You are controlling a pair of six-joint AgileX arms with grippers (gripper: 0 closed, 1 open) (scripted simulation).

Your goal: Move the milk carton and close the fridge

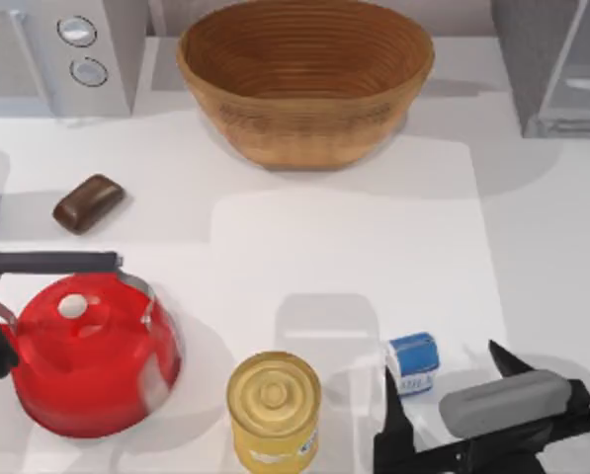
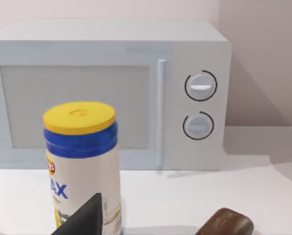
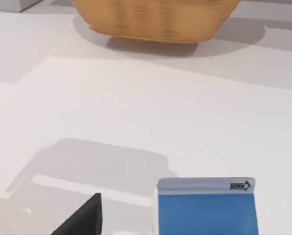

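right gripper (image 1: 443, 380), lower right of frame, jaws spread beside the carton (image 1: 413, 360), not yet pinching. close off-centre and i'd tip it into the can (image 1: 273, 410). fridge (image 1: 556, 64) sits upper right; left arm parked.

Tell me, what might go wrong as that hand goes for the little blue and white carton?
The right hand is open around the small milk carton, so a slightly off-centre close might tip it or push it away. The yellow can stands close by on the table's left side of the carton and could get bumped. The fridge sits far back at the right, so a loose grip may drop the carton during the carry.
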